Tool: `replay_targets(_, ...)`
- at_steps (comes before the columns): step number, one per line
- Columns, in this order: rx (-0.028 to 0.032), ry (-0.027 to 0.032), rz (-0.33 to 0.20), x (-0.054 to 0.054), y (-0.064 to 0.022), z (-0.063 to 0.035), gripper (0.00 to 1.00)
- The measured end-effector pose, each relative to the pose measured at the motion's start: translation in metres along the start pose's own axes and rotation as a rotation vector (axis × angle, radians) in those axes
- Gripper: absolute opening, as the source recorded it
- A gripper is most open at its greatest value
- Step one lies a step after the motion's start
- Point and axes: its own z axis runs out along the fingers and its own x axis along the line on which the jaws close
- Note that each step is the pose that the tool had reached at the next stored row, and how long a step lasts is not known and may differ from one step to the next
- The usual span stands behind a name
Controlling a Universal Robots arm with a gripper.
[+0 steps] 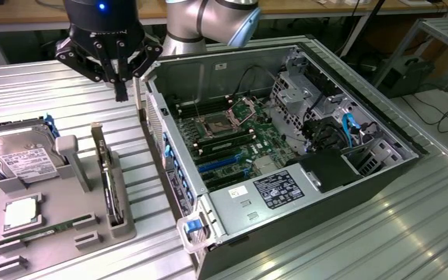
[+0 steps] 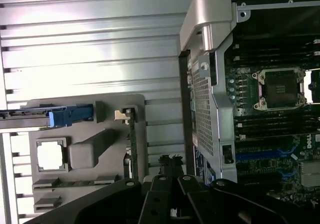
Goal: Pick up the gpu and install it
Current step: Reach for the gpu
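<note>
Ribbed metal worktop [image 1: 76, 99] everywhere, with the whole kit laid out on it. The gpu [image 1: 109, 189] is standing on its edge in a slot of the grey holder tray [image 1: 65, 201], pale bracket end toward the far side, just to the exterior view's left of the open PC case [image 1: 325, 233]. The claw [image 1: 119, 96] hangs above the worktop near that bracket end, not touching the card, pinched closed on nothing. The same tray also carries a hard drive [image 1: 21, 160], a bare CPU [image 1: 21, 213] and a RAM stick [image 1: 45, 231]. The case lies on its side, motherboard [image 1: 232, 140] facing up.
</note>
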Motion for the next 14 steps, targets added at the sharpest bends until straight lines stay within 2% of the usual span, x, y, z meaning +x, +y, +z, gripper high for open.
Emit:
replay_targets(5, 0.0, 0.0001, -0.002, 0.007, -0.0106, -0.0006, 0.11)
replay_targets(7, -0.0002, -0.0005, -0.004, 0.014, -0.0203, -0.001, 0.11)
replay_targets(14, -0.0006, -0.0025, -0.005, 0.027, -0.0315, -0.0016, 0.11)
